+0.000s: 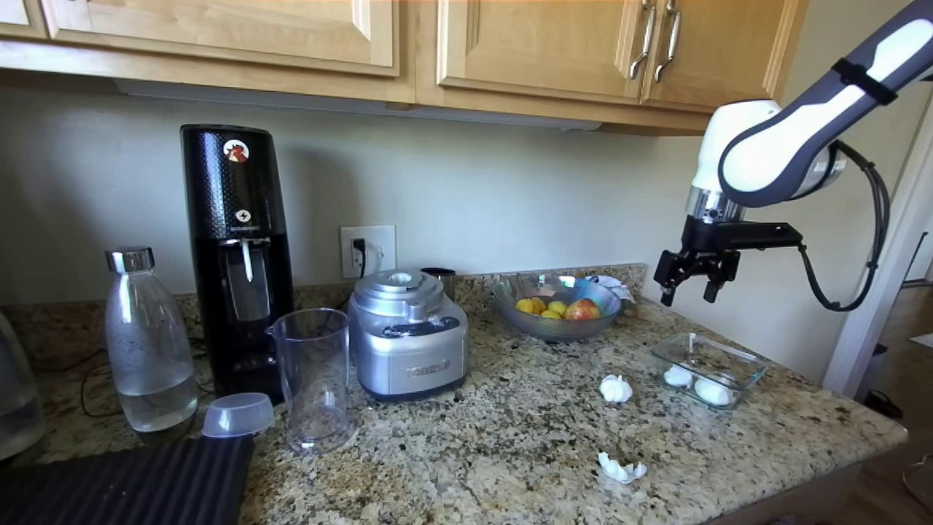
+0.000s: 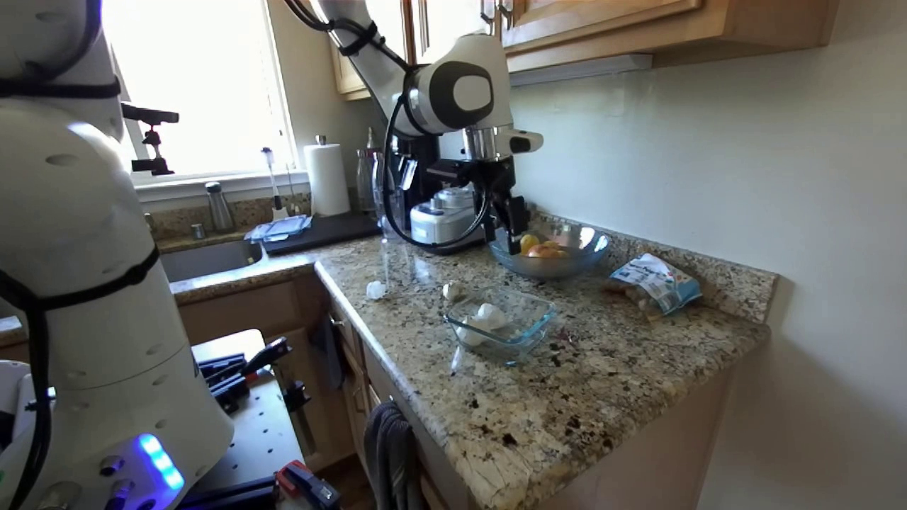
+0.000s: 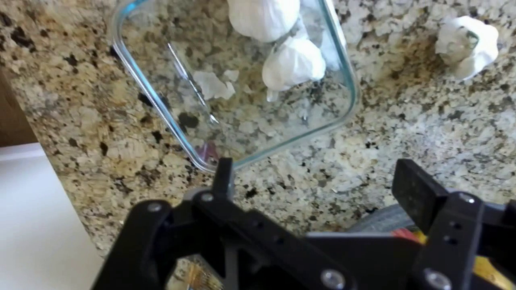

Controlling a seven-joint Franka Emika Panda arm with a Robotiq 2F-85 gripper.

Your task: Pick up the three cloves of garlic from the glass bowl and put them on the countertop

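Hangs wide and empty, up above the worktop [image 1: 510, 452].
Has the pincer [image 3: 316, 177] spread far apart, holding nothing. Must likely go down and sideways, away from the fruit bowl [image 2: 549, 265], to reach into the glass bowl [image 3: 148, 89]. In the wrist view, would meet the nearer garlic [image 3: 296, 62] in there first, then the farther garlic [image 3: 264, 18] right beside it, maybe touching, hard to tell. Points down in both exterior views, well apart from both. Faces a round, fat lump, so probably needn't turn much to fit a long side. Could bump the glass bowl's side, just beside the nearer garlic. Seems partly done: shows another garlic [image 1: 616, 389] out on the worktop, and a torn white bit [image 1: 622, 469] farther from the glass bowl.
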